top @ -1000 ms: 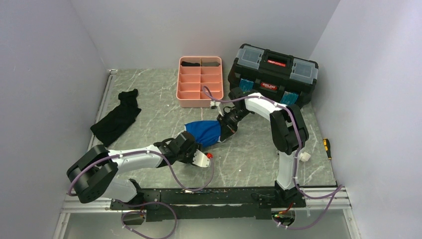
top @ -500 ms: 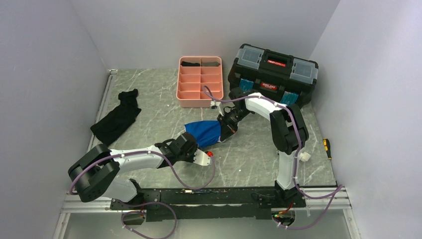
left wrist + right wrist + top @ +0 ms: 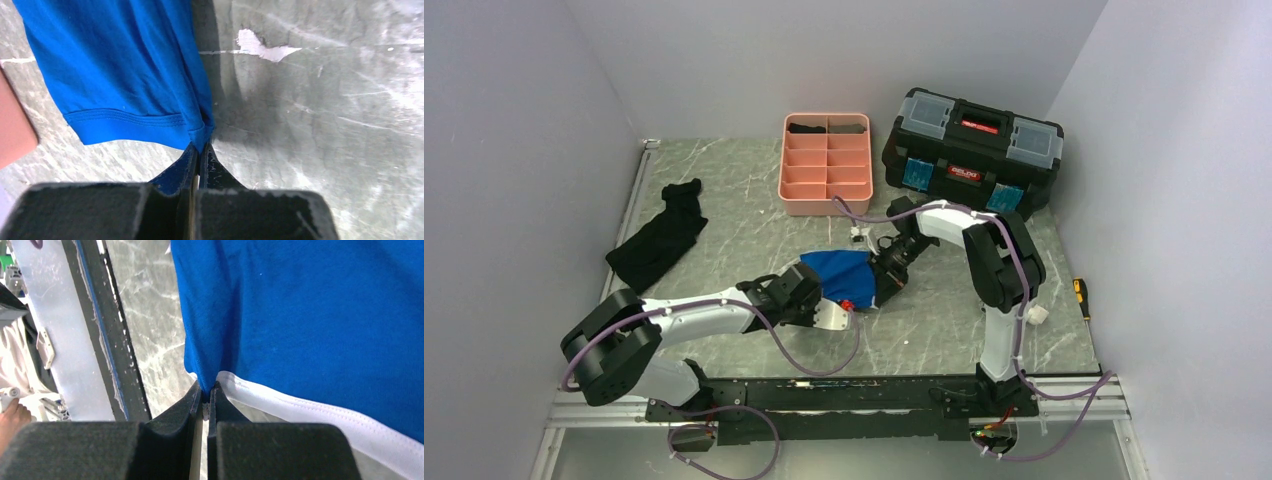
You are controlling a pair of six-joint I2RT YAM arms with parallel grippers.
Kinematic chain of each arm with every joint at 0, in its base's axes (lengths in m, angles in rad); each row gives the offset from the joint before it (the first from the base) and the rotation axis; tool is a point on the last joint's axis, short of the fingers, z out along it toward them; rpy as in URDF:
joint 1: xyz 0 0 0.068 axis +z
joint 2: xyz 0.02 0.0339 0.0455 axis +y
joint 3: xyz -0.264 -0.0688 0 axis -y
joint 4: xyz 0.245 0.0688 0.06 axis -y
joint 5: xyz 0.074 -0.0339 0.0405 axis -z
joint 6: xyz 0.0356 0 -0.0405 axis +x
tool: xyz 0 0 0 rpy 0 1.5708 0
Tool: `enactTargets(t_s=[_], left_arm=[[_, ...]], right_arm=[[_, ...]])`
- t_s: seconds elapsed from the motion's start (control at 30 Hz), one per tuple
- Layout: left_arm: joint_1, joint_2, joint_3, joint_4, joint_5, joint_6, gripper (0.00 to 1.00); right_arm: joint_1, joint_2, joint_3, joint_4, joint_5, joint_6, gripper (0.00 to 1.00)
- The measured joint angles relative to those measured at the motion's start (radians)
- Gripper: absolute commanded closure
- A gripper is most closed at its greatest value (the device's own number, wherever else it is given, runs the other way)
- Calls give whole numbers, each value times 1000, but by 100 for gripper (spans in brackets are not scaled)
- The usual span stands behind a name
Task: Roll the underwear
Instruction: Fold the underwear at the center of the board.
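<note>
There was the underwear (image 3: 839,275), bright blue, sitting mid-table on the near side of the tray, held between the two claws. We saw the left claw (image 3: 200,150) clamped hard on it. Its jaws were pressed together with a corner of the stitched hem (image 3: 125,121) nipped right at the tips, and the rest of the cloth fanned away from the camera. That edge threw a dark shadow on the table (image 3: 325,125), so that side looked raised off the surface, though how far we couldn't tell. Over at the right claw (image 3: 206,392) it was the same story: jaws closed on a fold of blue just where the white band (image 3: 320,417) began, with the band running off to the lower right. From above, the left claw had the near edge and the right claw the right-hand edge, with the garment spread mostly flat between them.

Moving out, we had the pink tray (image 3: 782,190) just beyond, divided into compartments, with dark rolls (image 3: 807,127) in its far pair. To its right stood the black toolbox (image 3: 972,140), lid shut, just behind the right arm. Well off to the left lay the black cloth (image 3: 659,240), crumpled and apart from everything. A white chip (image 3: 265,47) marked the marbled top just past the hem.
</note>
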Motion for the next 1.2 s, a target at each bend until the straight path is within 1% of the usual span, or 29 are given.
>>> enactTargets(t_s=[0.17, 0.3, 0.43, 0.57, 0.67, 0.83, 1.0, 1.2], left_arm=[[-2, -5, 48, -93, 65, -46, 100], [-5, -34, 89, -203, 151, -89, 100], [-7, -57, 127, -296, 229, -103, 100], [3, -27, 201, -384, 295, -101, 100], [38, 44, 297, -454, 365, -92, 100], [154, 159, 429, -549, 456, -56, 100], [263, 293, 570, -654, 547, -10, 100], [318, 392, 634, -714, 603, 16, 100]], right_arm=[[18, -42, -76, -20, -4, -28, 100], [35, -92, -119, -37, -20, -49, 100], [42, -116, -133, -69, -24, -61, 100], [40, -130, -126, -90, -24, -63, 100], [29, -129, -92, -122, -24, -62, 100], [-8, -105, 16, -179, -24, -63, 100], [-50, -13, 127, -240, -23, -68, 100], [-92, 116, 235, -304, -19, -91, 100]])
